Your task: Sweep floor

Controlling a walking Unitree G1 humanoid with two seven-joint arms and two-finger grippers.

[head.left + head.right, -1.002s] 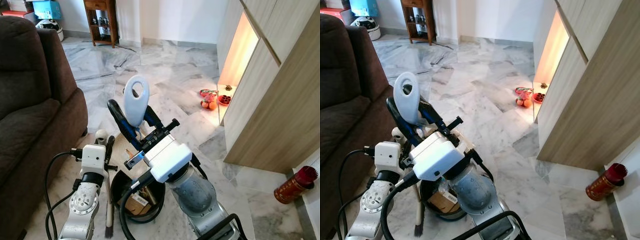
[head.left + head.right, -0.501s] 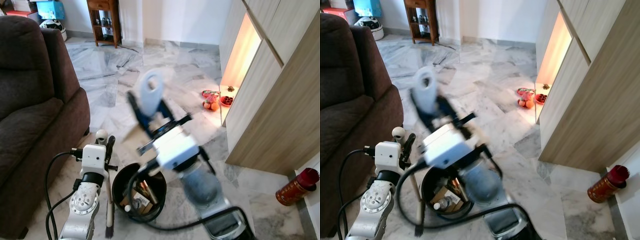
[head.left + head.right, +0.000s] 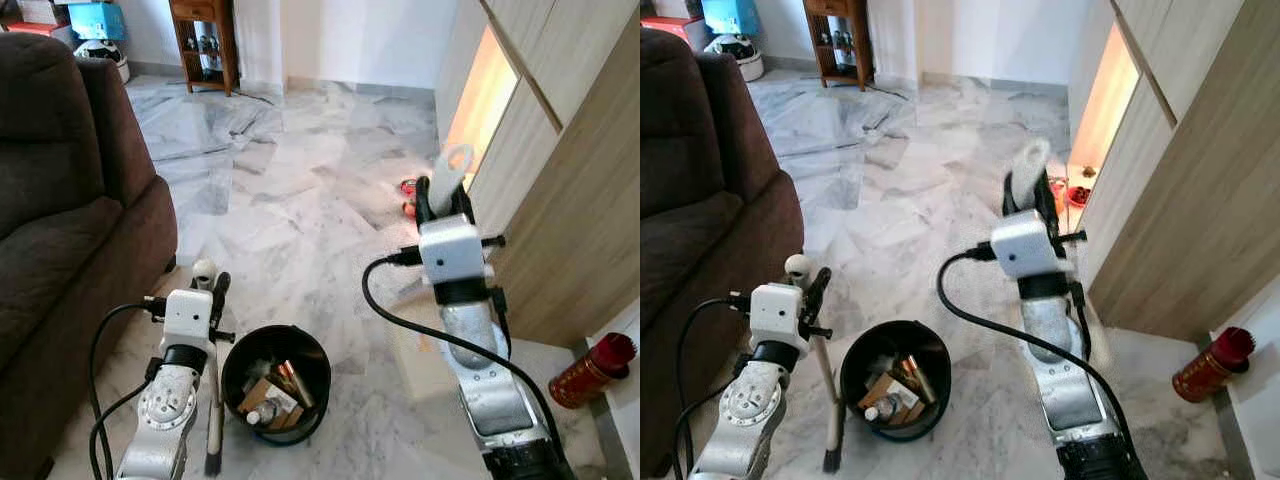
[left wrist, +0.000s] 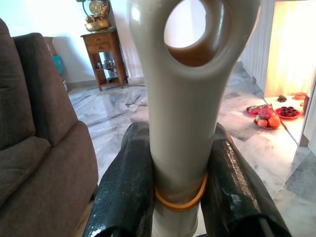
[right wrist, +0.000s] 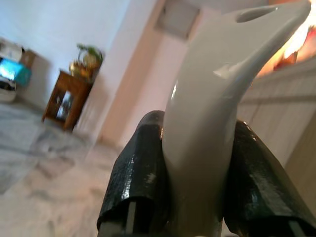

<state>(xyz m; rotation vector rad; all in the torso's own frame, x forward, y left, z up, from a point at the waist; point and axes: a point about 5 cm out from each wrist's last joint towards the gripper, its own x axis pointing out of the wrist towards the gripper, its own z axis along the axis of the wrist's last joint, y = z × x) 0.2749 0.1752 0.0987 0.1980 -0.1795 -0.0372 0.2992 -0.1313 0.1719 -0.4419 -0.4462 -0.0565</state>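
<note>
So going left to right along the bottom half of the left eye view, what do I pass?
Brown sofa → left gripper on the broom handle → black bin → right arm with right gripper holding a white handle → red canister.

The two head views look forward and down over the marble floor (image 3: 300,190), sharing the black bin (image 3: 276,395) and sofa (image 3: 60,220). Each wrist view looks closely along its fingers at a pale handle (image 4: 182,108).
</note>
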